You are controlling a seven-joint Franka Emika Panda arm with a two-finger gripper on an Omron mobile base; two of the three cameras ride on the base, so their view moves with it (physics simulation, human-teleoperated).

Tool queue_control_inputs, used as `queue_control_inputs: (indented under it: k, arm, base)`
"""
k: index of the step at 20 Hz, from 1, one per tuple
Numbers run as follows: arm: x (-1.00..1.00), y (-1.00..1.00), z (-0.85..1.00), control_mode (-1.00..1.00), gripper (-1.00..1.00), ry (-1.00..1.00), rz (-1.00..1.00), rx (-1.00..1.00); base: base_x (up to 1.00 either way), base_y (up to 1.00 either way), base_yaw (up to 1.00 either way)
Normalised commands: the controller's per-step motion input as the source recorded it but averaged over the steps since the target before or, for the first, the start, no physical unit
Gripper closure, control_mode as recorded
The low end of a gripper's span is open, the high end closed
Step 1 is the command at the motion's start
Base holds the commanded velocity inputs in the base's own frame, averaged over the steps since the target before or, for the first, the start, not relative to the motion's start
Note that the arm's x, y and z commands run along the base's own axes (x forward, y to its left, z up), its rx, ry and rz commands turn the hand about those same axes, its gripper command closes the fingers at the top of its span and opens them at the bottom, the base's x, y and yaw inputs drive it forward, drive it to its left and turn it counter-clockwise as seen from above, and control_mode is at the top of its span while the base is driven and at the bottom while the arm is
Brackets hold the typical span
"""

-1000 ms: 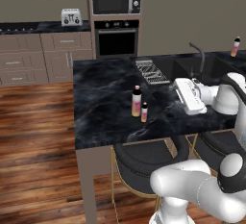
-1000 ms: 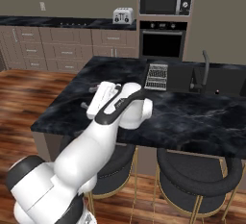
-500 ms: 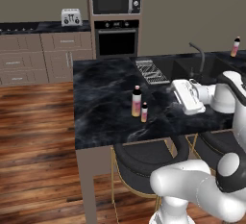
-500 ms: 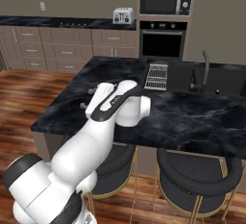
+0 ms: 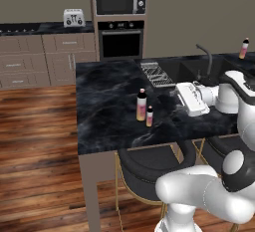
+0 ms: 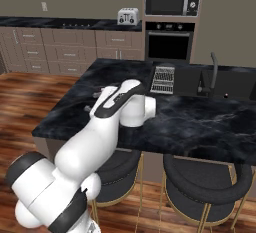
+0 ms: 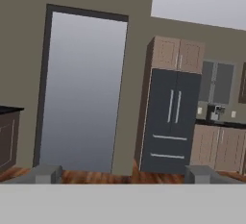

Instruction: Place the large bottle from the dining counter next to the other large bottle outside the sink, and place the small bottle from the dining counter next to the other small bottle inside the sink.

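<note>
Bottles first: the tall pink-and-cream bottle with a dark cap (image 5: 142,105) stands upright on the glossy black marble-look dining counter (image 5: 104,101), and the short pink bottle (image 5: 149,117) stands just beside it, nearer the counter's front edge. Your white two-finger gripper (image 5: 182,101) hangs over the same counter, sink-side of the tall bottle, higher than it, jaws spread wide on nothing. Count two bottles here, plus one pink bottle (image 5: 244,48) beyond the dark two-basin sink (image 5: 187,69)
</note>
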Motion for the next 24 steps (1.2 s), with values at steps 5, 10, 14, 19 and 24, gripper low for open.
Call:
queue_control_inputs:
  k: [5, 10, 14, 19, 24]
  arm:
    - [0.2, 0.0, -0.15, -1.0, -1.0, 0.0, 0.0, -0.03]
    - [0.19, 0.0, -0.16, -1.0, -1.0, 0.0, 0.0, -0.02]
    - [0.18, 0.0, -0.14, -1.0, -1.0, 0.0, 0.0, 0.0]
    - [0.19, 0.0, -0.06, -1.0, -1.0, 0.0, 0.0, 0.0]
    - [0.06, 0.0, 0.03, -1.0, -1.0, 0.03, 0.0, 0.02]
  base:
    - [0.0, 0.0, 0.0]
    - [0.0, 0.0, 0.0]
    - [0.0, 0.0, 0.0]
    - [0.0, 0.0, 0.0]
    - [0.0, 0.0, 0.0]
